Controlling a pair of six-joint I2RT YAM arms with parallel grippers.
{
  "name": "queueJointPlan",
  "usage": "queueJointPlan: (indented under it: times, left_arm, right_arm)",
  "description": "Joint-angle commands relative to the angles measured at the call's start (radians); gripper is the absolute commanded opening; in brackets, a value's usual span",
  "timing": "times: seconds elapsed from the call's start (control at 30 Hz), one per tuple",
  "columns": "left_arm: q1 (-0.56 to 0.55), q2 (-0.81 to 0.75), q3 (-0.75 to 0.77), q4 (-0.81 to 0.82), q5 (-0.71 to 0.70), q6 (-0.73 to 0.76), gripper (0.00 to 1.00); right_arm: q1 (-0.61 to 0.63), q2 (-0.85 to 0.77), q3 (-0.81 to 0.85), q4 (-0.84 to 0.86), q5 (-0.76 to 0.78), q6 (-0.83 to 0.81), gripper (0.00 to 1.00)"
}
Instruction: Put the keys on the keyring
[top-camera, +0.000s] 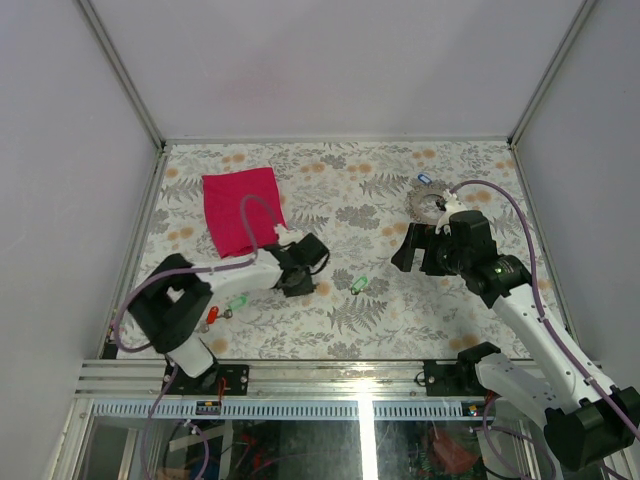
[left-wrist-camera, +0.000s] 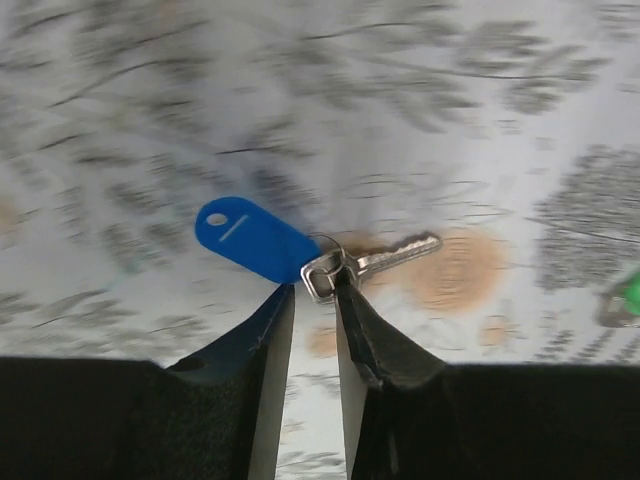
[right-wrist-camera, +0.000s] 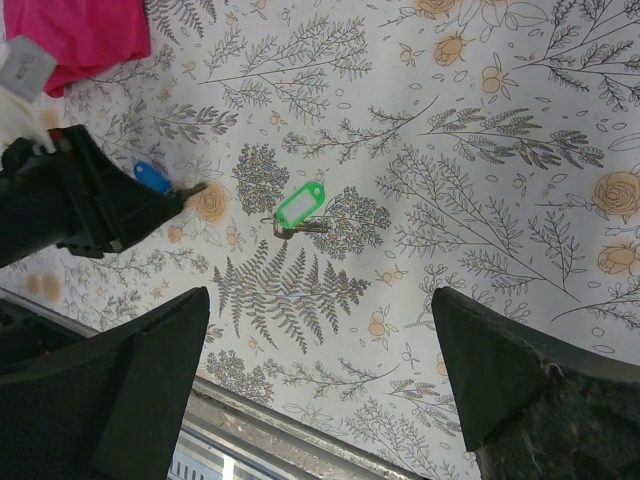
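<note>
a: state of the left gripper (left-wrist-camera: 315, 292)?

b: narrowed almost shut on the blue-tagged key (left-wrist-camera: 258, 241), fingertips (left-wrist-camera: 281, 318) pinching either side of the small split ring (left-wrist-camera: 322, 276) that joins tag to bow. reads as firmly held: sharp against a smeared table (left-wrist-camera: 470, 120).

a: and the right gripper (right-wrist-camera: 320, 300)?

b: spread wide, gripping nothing. hovers just near of the keyring (top-camera: 430, 205), over at the far right.

a: whereabouts of the other keys?

b: green-tagged key (top-camera: 358, 285) flat mid-table, between the two arms. red-tagged key (top-camera: 210, 318) and second green-tagged key (top-camera: 238, 305) near left, beside the left arm. second blue tag (top-camera: 424, 179) touching the keyring's far edge; threaded or not, impossible to tell. magenta cloth (top-camera: 243, 210) far left, just beyond the left gripper.

a: handling of the held key?

b: light, stiff, slick metal, probably quick to slip or swivel. held by the loose split ring, so likely free to dangle and twist; better taken across the flat bow, leaving the hole clear.

a: and the keyring?

b: looks heavier and rigid, with a springy coil that should resist opening. best braced at the rim by the right gripper, away from the coil's end. well apart from the held key, so a long carry rightward first.
</note>
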Motion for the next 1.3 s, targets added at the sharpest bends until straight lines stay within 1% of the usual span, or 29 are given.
queueJointPlan:
  times: [0.0,0.13,0.2,0.27,0.33,0.43,0.53,0.6,0.7,0.77,0.83,0.9,1.0,1.07,1.13,1.2,1.27]
  left_arm:
    - [-0.106,0.176,0.153,0.066,0.018,0.076,0.24]
    - [-0.193,0.340,0.367,0.052,0.036,0.130,0.23]
    - [-0.219,0.374,0.450,0.032,0.019,0.150,0.24]
    - [-0.233,0.366,0.493,0.019,-0.014,0.158,0.30]
    - [-0.235,0.317,0.481,0.020,-0.050,0.161,0.39]
    - [-0.235,0.196,0.420,0.015,-0.133,0.165,0.53]
    - [-0.229,0.046,0.326,0.000,-0.223,0.159,0.63]
    - [-0.207,-0.044,0.262,-0.020,-0.246,0.149,0.64]
    - [-0.125,-0.171,0.151,-0.057,-0.229,0.100,0.62]
    - [-0.036,-0.263,0.056,-0.072,-0.204,0.049,0.60]
    - [0.066,-0.358,-0.038,-0.081,-0.163,0.015,0.60]
    - [0.204,-0.466,-0.124,-0.090,-0.111,-0.005,0.60]
    - [0.398,-0.562,-0.209,-0.120,-0.051,-0.015,0.60]
    - [0.507,-0.586,-0.231,-0.162,-0.045,-0.025,0.60]
    - [0.574,-0.584,-0.229,-0.201,-0.058,-0.033,0.60]
    - [0.601,-0.561,-0.218,-0.232,-0.072,-0.031,0.59]
    - [0.604,-0.522,-0.212,-0.241,-0.075,-0.028,0.58]
  right_arm:
    - [0.008,-0.010,0.022,0.011,0.000,0.004,1.00]
    - [0.007,-0.030,0.032,-0.012,0.028,-0.004,1.00]
    - [0.007,-0.040,0.035,-0.024,0.041,-0.007,1.00]
    - [0.007,-0.049,0.037,-0.033,0.054,-0.011,1.00]
    - [0.007,-0.061,0.033,-0.034,0.064,-0.012,1.00]
    - [0.007,-0.069,0.030,-0.028,0.071,-0.015,1.00]
    - [0.008,-0.064,0.023,-0.015,0.067,-0.014,1.00]
    - [0.007,-0.055,0.017,-0.004,0.058,-0.015,1.00]
    - [0.007,-0.039,0.007,0.013,0.042,-0.010,1.00]
    - [0.007,-0.029,0.005,0.019,0.035,-0.011,1.00]
    - [0.007,-0.025,0.003,0.022,0.032,-0.011,1.00]
    - [0.007,-0.022,0.003,0.024,0.029,-0.012,1.00]
    - [0.008,-0.018,0.003,0.023,0.025,-0.018,1.00]
    - [0.008,-0.015,0.004,0.023,0.025,-0.020,1.00]
    - [0.008,-0.013,0.004,0.025,0.024,-0.021,1.00]
    - [0.008,-0.011,0.006,0.028,0.021,-0.021,1.00]
    - [0.006,-0.011,0.006,0.028,0.019,-0.023,1.00]
